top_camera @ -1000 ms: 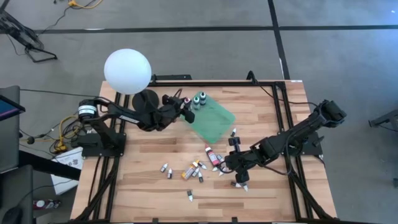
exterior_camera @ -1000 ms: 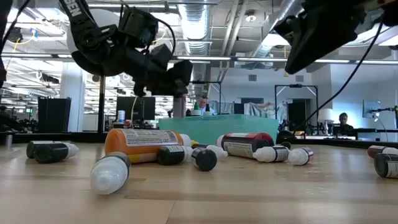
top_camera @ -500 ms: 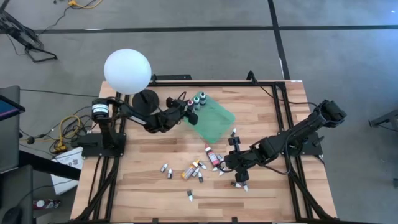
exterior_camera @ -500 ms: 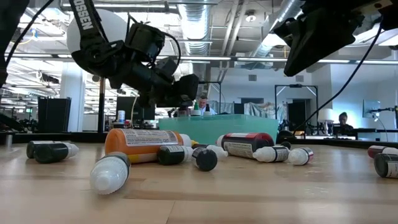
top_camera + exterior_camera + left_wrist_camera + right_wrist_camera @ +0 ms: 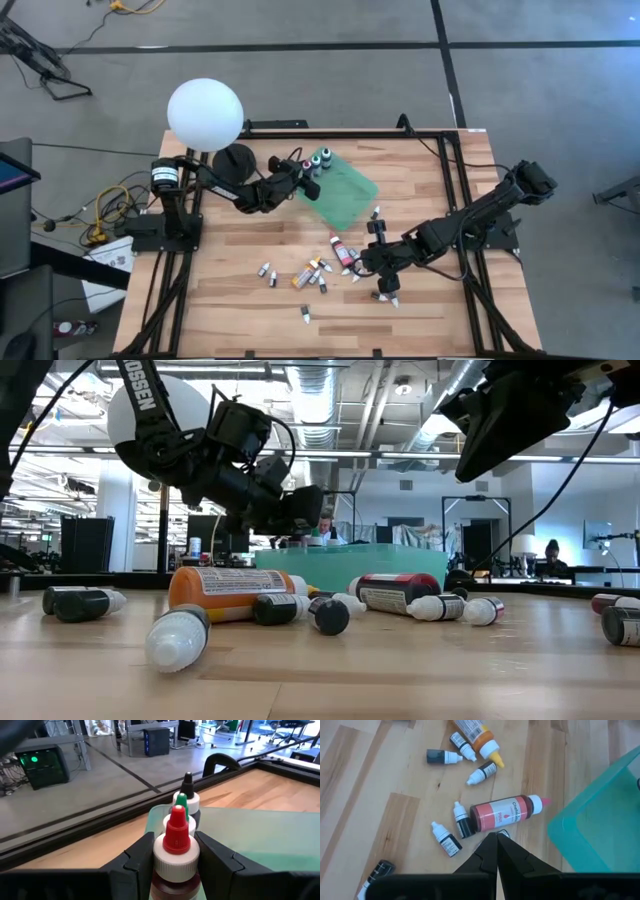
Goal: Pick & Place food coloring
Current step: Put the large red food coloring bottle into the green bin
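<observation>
Wooden slatted tabletop (image 5: pixel 240 290) still carries roughly a dozen loose food-coloring bottles (image 5: pixel 312 273). Right gripper (image 5: pixel 366 256) hovers over them, fingers together, empty. Farther back, left gripper (image 5: pixel 303 180) clamps a red-capped bottle (image 5: pixel 176 851) over the green square tray (image 5: pixel 345 202), beside two placed bottles (image 5: pixel 320 159).

Bottles (image 5: pixel 318 160) stand in the tray's (image 5: pixel 345 200) far corner (others (image 5: pixel 310 272) lie scattered nearer).

Legible markings:

- Left arm (image 5: pixel 150 405), low view: white capital letters "OSSEN" run along the dark link; the start of the word is cut off.
- Pink-labelled bottle (image 5: pixel 501 813), right wrist view: label carries "Chefmaster".
- Remaining bottle labels carry print too small to read.
</observation>
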Available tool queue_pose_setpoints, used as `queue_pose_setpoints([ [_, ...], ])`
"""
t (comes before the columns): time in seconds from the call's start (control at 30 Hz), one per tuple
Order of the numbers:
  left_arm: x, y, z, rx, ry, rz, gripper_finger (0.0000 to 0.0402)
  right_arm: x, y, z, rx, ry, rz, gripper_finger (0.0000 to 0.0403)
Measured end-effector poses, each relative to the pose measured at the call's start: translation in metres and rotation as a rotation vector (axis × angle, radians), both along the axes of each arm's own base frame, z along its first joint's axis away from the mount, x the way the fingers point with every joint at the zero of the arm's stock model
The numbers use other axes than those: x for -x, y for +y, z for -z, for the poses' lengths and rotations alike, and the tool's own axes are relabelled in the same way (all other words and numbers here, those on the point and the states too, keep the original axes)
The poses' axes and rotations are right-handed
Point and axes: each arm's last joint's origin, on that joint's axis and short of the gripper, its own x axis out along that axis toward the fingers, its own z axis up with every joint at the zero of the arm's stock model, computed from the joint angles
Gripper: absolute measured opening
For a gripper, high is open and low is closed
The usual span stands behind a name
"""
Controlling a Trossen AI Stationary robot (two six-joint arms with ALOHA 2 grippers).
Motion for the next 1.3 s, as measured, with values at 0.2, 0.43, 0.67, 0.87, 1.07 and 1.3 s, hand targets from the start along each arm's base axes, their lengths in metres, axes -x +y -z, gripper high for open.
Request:
queue_pose_setpoints([
  [0.2, 0.000, 0.000, 0.001, -0.006, 0.025, 0.001, 0.0120, 0.000, 0.000, 0.000, 0.000, 0.000, 0.000, 0.0000],
  [0.43, 0.002, 0.001, 0.002, -0.014, 0.038, -0.035, 0.0120, 0.000, 0.000, 0.000, 0.000, 0.000, -0.001, 0.0000],
  [0.67, 0.002, 0.001, 0.002, -0.001, 0.018, -0.053, 0.0120, 0.000, 0.000, 0.000, 0.000, 0.000, -0.001, 0.0000],
  [0.87, -0.001, 0.001, 0.017, 0.024, -0.028, -0.066, 0.0120, 0.000, 0.000, 0.000, -0.001, -0.001, 0.000, 0.0000],
  [1.07, -0.005, 0.001, 0.030, 0.009, -0.080, -0.097, 0.0120, 0.000, 0.000, 0.000, -0.001, 0.000, 0.000, 0.0000],
  [1.3, -0.005, -0.001, 0.032, -0.018, -0.071, -0.104, 0.0120, 0.000, 0.000, 0.000, 0.000, 0.000, 0.000, 0.0000],
])
